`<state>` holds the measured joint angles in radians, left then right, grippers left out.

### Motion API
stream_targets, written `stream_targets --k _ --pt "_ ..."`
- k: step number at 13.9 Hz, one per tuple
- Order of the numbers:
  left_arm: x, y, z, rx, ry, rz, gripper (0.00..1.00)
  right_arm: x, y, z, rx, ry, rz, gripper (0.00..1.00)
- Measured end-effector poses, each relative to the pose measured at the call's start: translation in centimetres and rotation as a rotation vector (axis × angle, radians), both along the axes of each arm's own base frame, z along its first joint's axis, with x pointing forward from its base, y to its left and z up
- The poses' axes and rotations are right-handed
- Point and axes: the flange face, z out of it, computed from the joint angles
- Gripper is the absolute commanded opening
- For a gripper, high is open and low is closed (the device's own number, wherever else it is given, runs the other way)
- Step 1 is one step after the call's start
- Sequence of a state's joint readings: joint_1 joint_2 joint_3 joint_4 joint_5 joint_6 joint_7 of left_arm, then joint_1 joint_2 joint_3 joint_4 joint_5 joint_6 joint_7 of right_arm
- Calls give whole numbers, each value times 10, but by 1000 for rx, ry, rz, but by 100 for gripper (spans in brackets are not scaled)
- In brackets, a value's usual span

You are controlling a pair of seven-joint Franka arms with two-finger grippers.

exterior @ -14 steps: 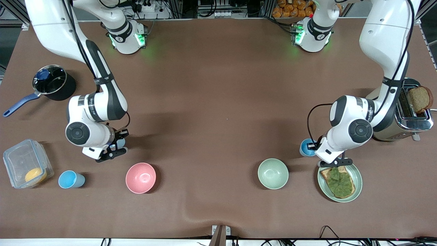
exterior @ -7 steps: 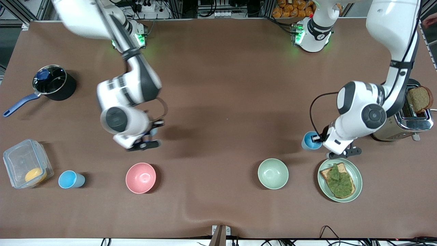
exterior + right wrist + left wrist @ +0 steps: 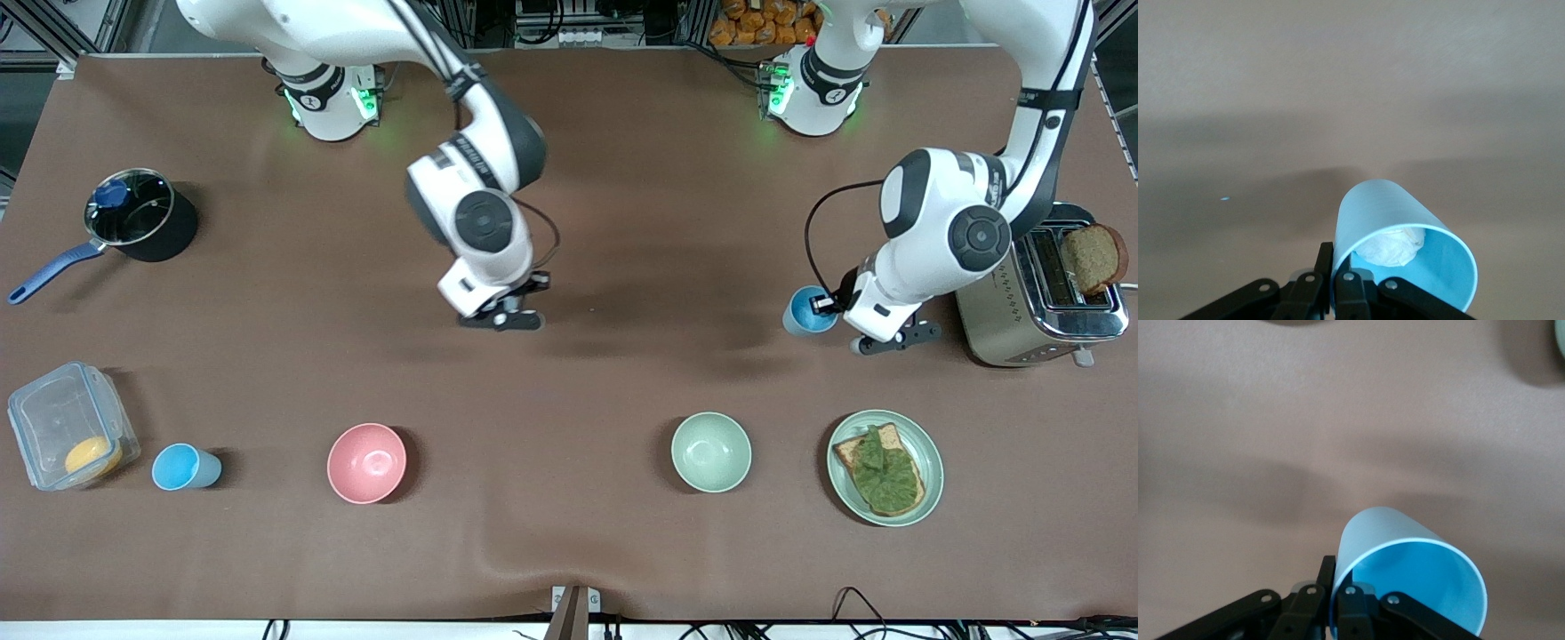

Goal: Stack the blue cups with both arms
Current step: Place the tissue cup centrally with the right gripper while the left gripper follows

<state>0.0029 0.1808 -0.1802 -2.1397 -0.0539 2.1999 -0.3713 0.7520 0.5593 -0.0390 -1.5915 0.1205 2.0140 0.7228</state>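
My left gripper (image 3: 827,307) is shut on the rim of a blue cup (image 3: 805,312) and holds it in the air over the table beside the toaster. In the left wrist view this cup (image 3: 1405,567) is empty, its wall pinched in my gripper (image 3: 1337,581). My right gripper (image 3: 514,307) is up over the table's middle. In the right wrist view it (image 3: 1333,263) is shut on the rim of a blue cup (image 3: 1395,220) with a white crumpled wad (image 3: 1391,247) inside; the front view hides this cup. A third blue cup (image 3: 182,467) stands beside the plastic box.
A pink bowl (image 3: 366,462) and a pale green bowl (image 3: 710,452) stand near the front camera. A plate (image 3: 930,462) with toast and lettuce is beside the green bowl. A toaster (image 3: 1022,311) with bread, a black pot (image 3: 142,218) and a clear plastic box (image 3: 62,427) are at the table's ends.
My right arm has risen and swung with its cup from near the plastic box to over the table's middle. My left arm has lifted its cup away from the plate, toward the bases.
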Motion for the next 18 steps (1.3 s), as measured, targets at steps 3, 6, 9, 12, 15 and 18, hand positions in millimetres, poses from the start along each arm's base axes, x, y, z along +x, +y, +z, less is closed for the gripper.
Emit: stream_targets --k 3,6,9,12,15,18 --pt "-3 0 -2 2 7 4 0 -17 28 -32 6 -27 -8 0" --pt "-5 -3 -5 3 13 -1 0 -21 37 -43 15 -43 -8 0" --pt "-7 -4 -13 3 28 -3 0 -19 38 -40 24 -55 -13 3" --pt "-7 -5 -14 4 30 1 0 -27 44 -46 17 -49 -13 100" --pt "-7 -7 -14 6 30 15 0 -30 48 -54 17 -53 -19 100" --pt "-10 -29 -11 10 24 38 0 -21 49 -39 16 -58 -23 100"
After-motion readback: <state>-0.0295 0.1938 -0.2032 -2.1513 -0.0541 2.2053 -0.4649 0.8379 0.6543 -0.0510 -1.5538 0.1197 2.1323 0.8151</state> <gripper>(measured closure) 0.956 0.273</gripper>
